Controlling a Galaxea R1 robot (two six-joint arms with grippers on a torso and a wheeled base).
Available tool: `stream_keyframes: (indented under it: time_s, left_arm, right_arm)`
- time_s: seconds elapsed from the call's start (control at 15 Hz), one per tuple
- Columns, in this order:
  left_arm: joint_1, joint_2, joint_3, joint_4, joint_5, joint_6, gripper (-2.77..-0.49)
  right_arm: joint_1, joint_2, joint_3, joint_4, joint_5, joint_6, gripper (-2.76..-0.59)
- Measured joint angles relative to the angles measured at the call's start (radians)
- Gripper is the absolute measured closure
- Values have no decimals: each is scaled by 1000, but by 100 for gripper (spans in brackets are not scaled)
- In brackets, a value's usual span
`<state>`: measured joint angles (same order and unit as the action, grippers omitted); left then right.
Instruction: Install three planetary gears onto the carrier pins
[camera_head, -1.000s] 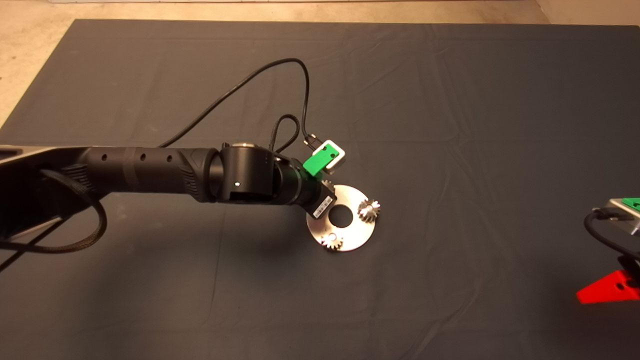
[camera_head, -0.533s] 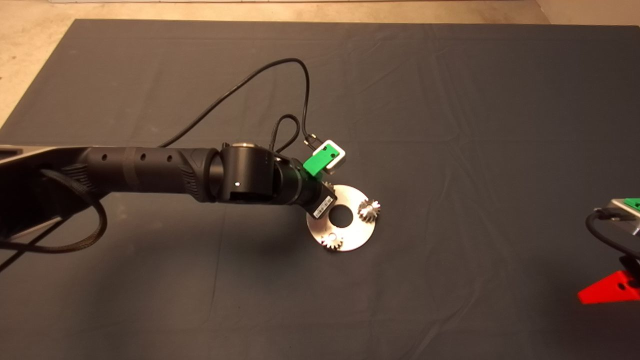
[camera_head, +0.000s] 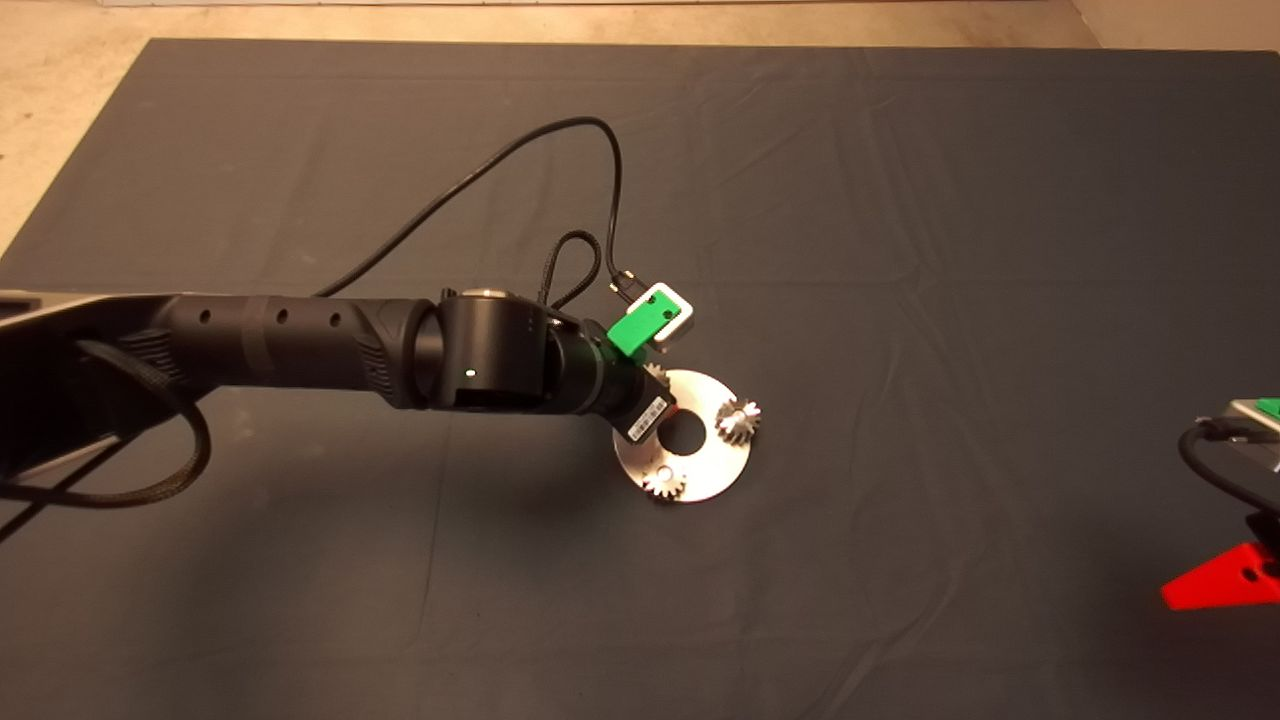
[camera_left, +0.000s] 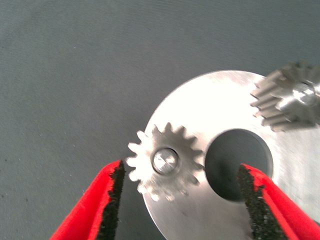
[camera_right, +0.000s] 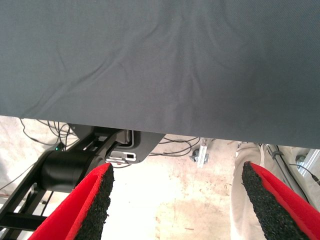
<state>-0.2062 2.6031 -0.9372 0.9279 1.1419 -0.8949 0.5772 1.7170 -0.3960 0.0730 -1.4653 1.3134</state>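
The carrier disc (camera_head: 700, 462) lies mid-mat, shiny, with a large centre hole. Two planetary gears (camera_head: 738, 420) (camera_head: 663, 482) sit on its pins. The third gear (camera_head: 655, 372) peeks out from under the left arm's wrist (camera_head: 560, 365). In the left wrist view this gear (camera_left: 165, 162) sits on its pin (camera_left: 165, 161) on the disc (camera_left: 210, 105), another gear (camera_left: 290, 97) beside it. My left gripper (camera_left: 181, 170) is open, its fingers on either side of the seated gear, apart from it. My right gripper (camera_head: 1222, 590) is parked at the right edge, open (camera_right: 177, 170).
The left arm's black cable (camera_head: 560, 140) loops over the mat behind the disc. The right wrist view looks past the mat's edge (camera_right: 160, 127) at the floor, a black stand (camera_right: 75, 165) and a person's light trouser leg (camera_right: 245, 180).
The left wrist has shifted slightly, showing a little more of the third gear. The right gripper has drifted slightly down and right. The disc and gears have not moved.
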Motion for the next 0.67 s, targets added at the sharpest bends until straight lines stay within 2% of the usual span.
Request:
stream_keyframes:
  time_s: [0.13,0.27,0.4,0.53,0.6,0.67]
  left_arm:
    - [-16,-48,48,-11,0,-15,-161]
    - [-50,-121,73,-46,3,-44,-161]
    - [-76,-204,85,-144,11,-65,-161]
    - [-102,-332,149,-251,23,-88,-161]
    - [-125,-411,196,-283,54,-96,-161]
    - [-144,-476,236,-298,111,-108,-161]
  right_arm:
    - [0,0,0,0,-1,-1,-189]
    - [2,7,-2,-1,-2,-1,-189]
    - [2,43,-11,-1,-1,-4,-189]
    - [3,98,-34,-3,-7,-5,-189]
    - [3,113,-47,-9,-15,-5,-189]
    - [6,134,-63,-17,-42,-5,-189]
